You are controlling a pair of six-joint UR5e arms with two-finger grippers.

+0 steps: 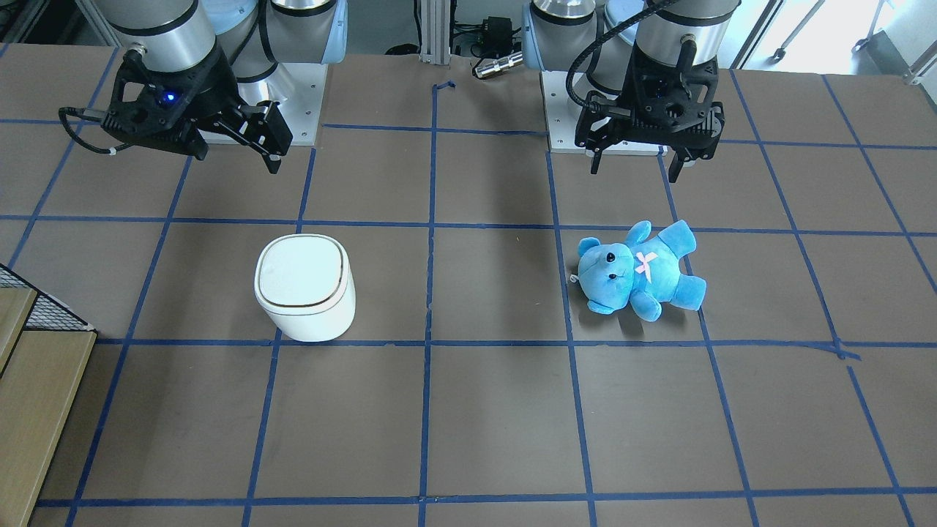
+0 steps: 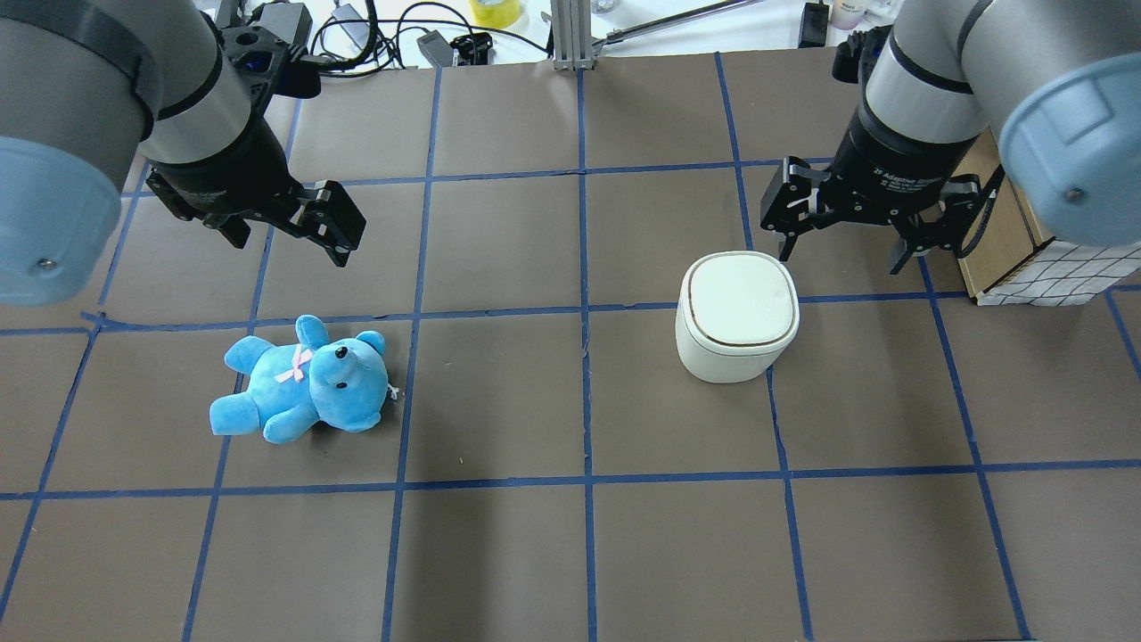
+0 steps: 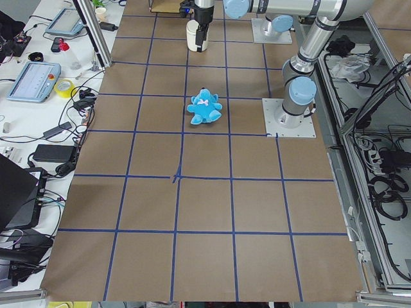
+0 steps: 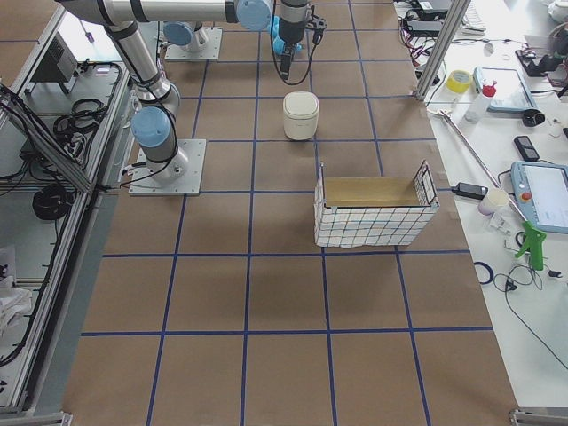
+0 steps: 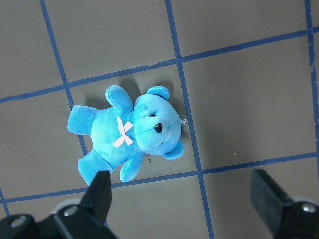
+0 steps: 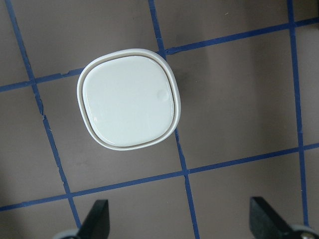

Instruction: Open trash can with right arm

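The trash can (image 2: 736, 316) is a small white bin that stands upright with its flat lid shut. It also shows in the front view (image 1: 304, 287), the right wrist view (image 6: 128, 97) and the right side view (image 4: 301, 115). My right gripper (image 2: 840, 254) is open and empty. It hangs in the air above the can and a little to its side, touching nothing. In the front view it carries a blue light (image 1: 234, 155). Its fingertips (image 6: 97, 219) frame the bottom of the wrist view. My left gripper (image 2: 294, 234) is open and empty above a blue teddy bear (image 2: 303, 382).
The teddy bear (image 1: 637, 268) lies on its back on the brown, blue-taped table (image 2: 579, 535), well apart from the can. A wire-sided basket (image 2: 1038, 263) with a wooden lining (image 4: 373, 213) stands beyond my right gripper at the table's side.
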